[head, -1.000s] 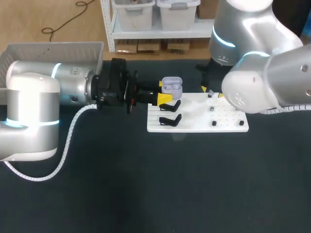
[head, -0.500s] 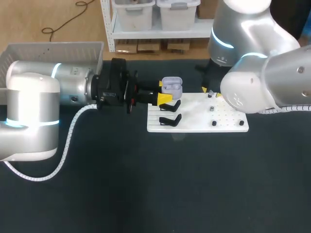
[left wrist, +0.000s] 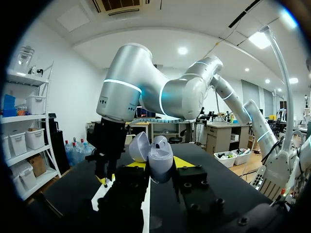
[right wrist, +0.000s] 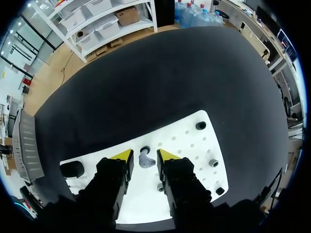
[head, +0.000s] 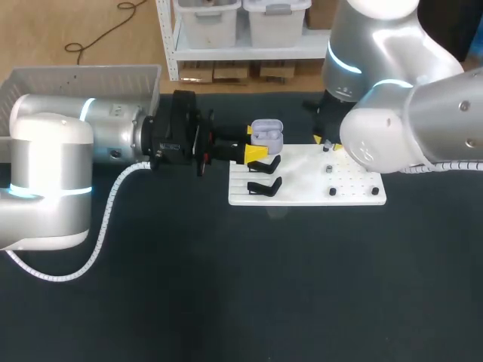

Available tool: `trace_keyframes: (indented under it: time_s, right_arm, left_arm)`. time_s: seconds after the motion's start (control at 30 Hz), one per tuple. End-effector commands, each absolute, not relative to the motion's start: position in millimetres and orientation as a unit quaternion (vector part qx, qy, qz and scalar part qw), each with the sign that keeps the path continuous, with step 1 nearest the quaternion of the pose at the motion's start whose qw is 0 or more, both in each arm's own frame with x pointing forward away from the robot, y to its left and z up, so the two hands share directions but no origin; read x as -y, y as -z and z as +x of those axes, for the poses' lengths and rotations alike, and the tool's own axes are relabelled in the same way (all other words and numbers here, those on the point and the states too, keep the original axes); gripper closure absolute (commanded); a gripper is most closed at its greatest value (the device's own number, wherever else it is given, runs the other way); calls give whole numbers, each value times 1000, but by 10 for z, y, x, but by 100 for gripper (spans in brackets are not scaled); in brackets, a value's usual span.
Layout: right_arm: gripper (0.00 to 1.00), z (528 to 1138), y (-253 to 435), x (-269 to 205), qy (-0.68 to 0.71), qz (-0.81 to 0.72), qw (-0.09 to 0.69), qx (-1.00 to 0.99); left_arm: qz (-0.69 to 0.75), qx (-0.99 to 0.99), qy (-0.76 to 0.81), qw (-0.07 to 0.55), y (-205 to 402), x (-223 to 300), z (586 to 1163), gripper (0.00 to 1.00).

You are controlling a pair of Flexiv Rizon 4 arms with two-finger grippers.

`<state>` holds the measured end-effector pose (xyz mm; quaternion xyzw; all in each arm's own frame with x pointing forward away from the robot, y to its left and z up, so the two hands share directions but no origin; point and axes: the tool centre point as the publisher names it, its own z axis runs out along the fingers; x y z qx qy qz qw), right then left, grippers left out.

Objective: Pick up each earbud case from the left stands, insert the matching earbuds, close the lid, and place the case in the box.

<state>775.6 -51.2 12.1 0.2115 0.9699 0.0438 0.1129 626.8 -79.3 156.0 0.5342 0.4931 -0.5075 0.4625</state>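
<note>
Grey earbud [right wrist: 146, 159]: on the white board [right wrist: 187, 145], between fingers of the closed right tool [right wrist: 145, 156]; keep the pinch gentle
Case [head: 266, 134]: lid open, grasped by the left tool [left wrist: 158, 165]; hold level

A dark table [head: 226, 286] — cloth-covered, it seems — bears a white board [head: 302, 188] dotted with holes, lying at about one o'clock from the table's middle.
</note>
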Motion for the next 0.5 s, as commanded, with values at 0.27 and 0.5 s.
trace_keyframes:
  time_s: [0.27,0.5]
  right_arm:
    - [70,7762,-101,507,-42,211,109,-971]
    - [73,7775,-82,507,-39,210,106,-971]
  left_arm:
    - [534,-493,507,464,-1553,795,6261,100]
    - [534,-493,507,464,-1553,795,6261,100]
